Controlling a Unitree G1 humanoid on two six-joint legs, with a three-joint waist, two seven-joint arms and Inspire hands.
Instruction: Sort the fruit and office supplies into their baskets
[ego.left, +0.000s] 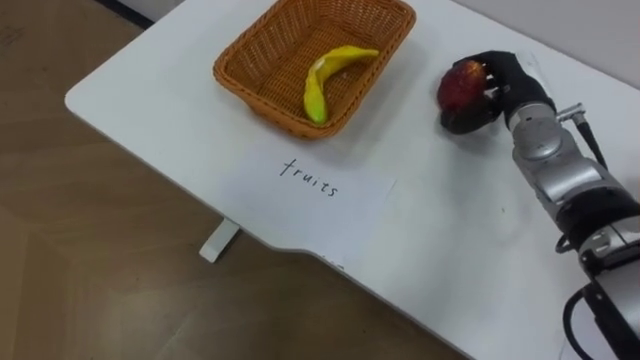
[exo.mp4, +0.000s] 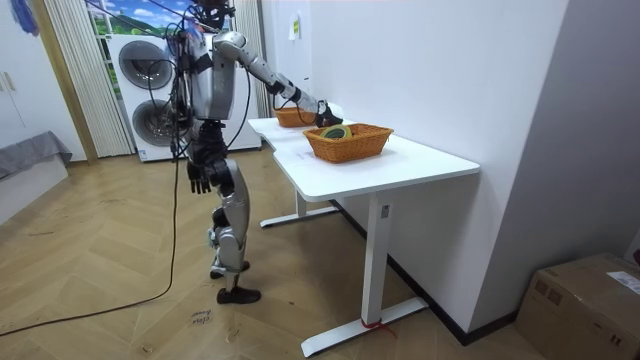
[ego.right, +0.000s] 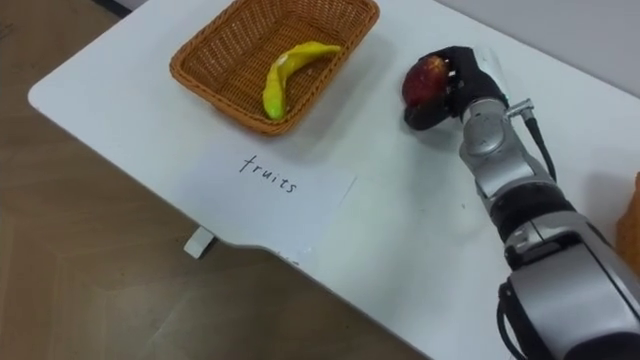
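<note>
**Apple held in the right hand, just beside the fruit basket**

The right hand (ego.left: 510, 88) reaches out over the white table (ego.left: 150, 80), its dark fingers curled round a red apple (ego.left: 460, 85). The apple sits in the grasp on the side of the hand facing the basket, close above the tabletop; whether it touches the surface cannot be told.

To the robot's left of the apple, near but apart from it, stands a wicker basket (ego.left: 265, 45). A yellow banana (ego.left: 316, 88) lies inside it, against the near wall. In front of the basket, towards the table's edge, a white sheet of paper (ego.left: 310, 190) with handwriting lies flat.

In the room view the robot stands upright at the long side of the table, its right arm stretched forward so the hand is between the two baskets there. The second basket (exo.mp4: 348, 145), nearer the camera, is on the robot's right and holds some items too small to name. The left hand (exo.mp4: 200, 180) hangs at the robot's side, away from the table.
</note>
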